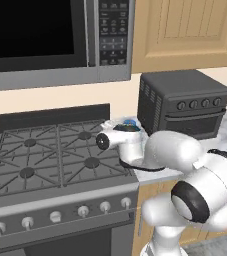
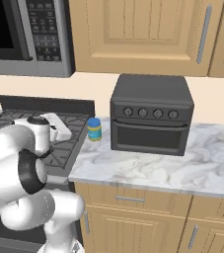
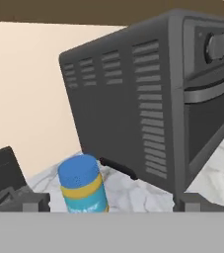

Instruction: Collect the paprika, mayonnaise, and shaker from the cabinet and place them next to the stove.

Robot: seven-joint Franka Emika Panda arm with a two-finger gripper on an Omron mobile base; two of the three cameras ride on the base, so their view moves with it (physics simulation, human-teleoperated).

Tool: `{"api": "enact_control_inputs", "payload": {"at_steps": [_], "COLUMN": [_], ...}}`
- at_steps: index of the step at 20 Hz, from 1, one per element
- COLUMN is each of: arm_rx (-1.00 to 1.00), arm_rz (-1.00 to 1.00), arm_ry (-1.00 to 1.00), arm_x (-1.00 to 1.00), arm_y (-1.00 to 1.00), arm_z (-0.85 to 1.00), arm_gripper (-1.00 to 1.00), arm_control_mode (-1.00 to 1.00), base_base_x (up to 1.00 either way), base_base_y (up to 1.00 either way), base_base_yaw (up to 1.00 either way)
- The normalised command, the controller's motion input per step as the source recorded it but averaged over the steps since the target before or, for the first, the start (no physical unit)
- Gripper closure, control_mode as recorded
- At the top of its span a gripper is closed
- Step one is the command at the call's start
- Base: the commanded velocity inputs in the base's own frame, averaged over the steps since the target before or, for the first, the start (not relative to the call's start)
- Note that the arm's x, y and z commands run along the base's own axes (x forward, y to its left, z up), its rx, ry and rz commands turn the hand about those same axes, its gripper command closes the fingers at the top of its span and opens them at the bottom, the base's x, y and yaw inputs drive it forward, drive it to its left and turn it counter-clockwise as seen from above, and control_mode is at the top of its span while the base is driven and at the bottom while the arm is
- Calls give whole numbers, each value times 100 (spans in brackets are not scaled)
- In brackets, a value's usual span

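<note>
The mayonnaise [image 2: 94,129], a squat jar with a blue lid and a yellow band, stands upright on the marble counter between the stove [image 1: 50,155] and the black toaster oven. In the hand view the mayonnaise [image 3: 82,185] sits just ahead of my gripper [image 3: 113,203], whose fingertips [image 3: 34,202] stand wide apart, touching nothing. My gripper [image 1: 126,128] hovers over the stove's right edge, open, with the jar's blue lid [image 1: 130,121] peeking out behind it. Wall cabinet [image 2: 148,34] doors above are shut. The paprika and the shaker are out of view.
A black toaster oven [image 2: 150,116] stands on the counter [image 2: 148,168] right of the jar, close to it. A microwave [image 1: 45,40] hangs above the stove. Drawer units with short handles sit under the counter [image 2: 130,198].
</note>
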Motion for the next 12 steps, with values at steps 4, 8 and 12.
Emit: {"api": "enact_control_inputs", "payload": {"at_steps": [4, 8, 12], "arm_rx": [0, 0, 0], "arm_rz": [-8, -10, -11], "arm_ry": [-1, 1, 4], "arm_x": [-94, -88, -79], "arm_y": [-14, -18, -12], "arm_z": [95, 88, 54], "arm_gripper": [-100, -100, -100], "arm_control_mode": [-100, -100, -100], "base_base_x": [0, 0, 0], "base_base_y": [0, 0, 0], "base_base_yaw": [0, 0, 0]}}
